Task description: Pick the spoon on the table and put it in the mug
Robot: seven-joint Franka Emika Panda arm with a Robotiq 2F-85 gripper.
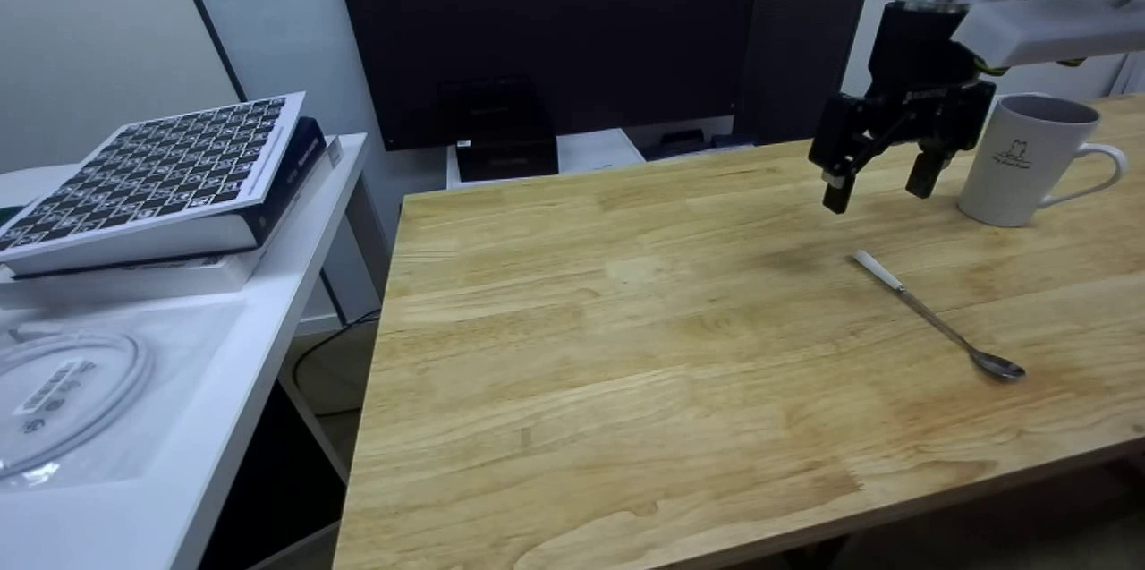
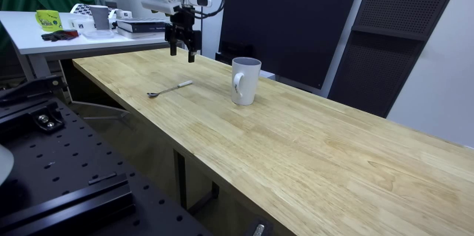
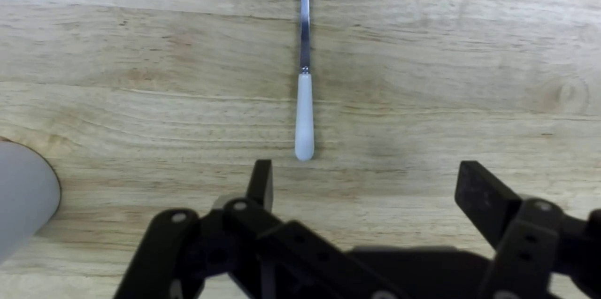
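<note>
1. Locate the parts. The long-handled metal spoon [image 3: 305, 57] lies flat on the butcher-block tabletop [image 1: 626, 328]. In an exterior view the grey-white mug [image 2: 251, 84] stands upright to its right, well apart from it.
2. Check the gripper [image 3: 366, 177]. It hangs above the tabletop; its fingers [image 3: 479, 200] are spread wide and hold nothing.
3. Centre the gripper. In the wrist view, the spoon's white grip [image 3: 304, 118] points between the fingers but ends just short of them, on the far side, and lies closer to the left finger. A small shift left, then far, should bring the grip midway.
4. Keep the wrist angle. The grip runs roughly square to the closing direction, so no turn appears necessary.
5. Lower until the fingers almost reach the tabletop, then close. The grip is thin; closing high would likely miss it. Watch the mug, to the left, while shifting.
6. Cross-check the views. The wrist view cuts off the spoon's bowl [image 1: 997, 366] and the mug's mouth [image 2: 247, 61]; both exterior views show these, plus the gap beneath the fingers. Only the wrist view shows plainly the offset of grip to fingers. A yellow-green mug [image 2: 49, 21] appears in an exterior view alone; likely not the target.
</note>
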